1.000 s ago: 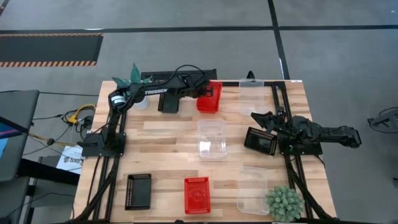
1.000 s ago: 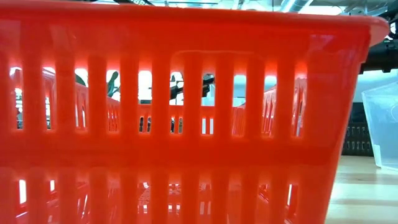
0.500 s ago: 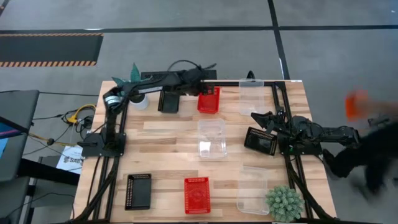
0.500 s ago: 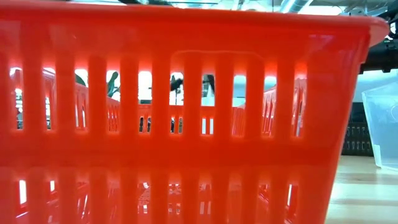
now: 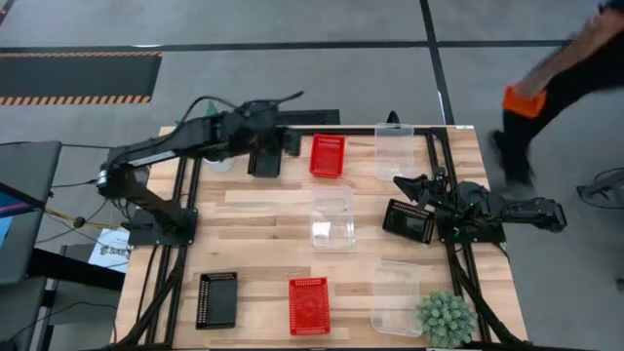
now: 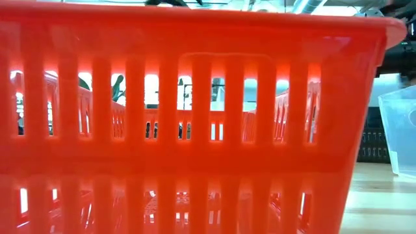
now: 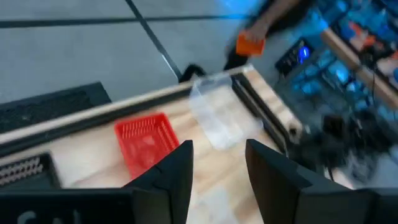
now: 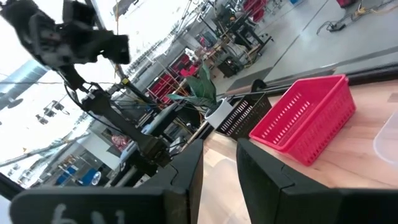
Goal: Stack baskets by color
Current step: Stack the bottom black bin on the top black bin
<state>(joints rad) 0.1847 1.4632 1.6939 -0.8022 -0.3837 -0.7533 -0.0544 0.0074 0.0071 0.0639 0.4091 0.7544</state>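
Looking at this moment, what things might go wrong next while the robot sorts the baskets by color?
1. A person is moving close to the table's far right corner, near the right arm; a sweep of that arm might hit them.
2. The right gripper is held above the table near a black basket that looks tilted; it may slip or tip.
3. The left gripper hangs open beside the far red basket and another black basket; a careless move may knock either one.
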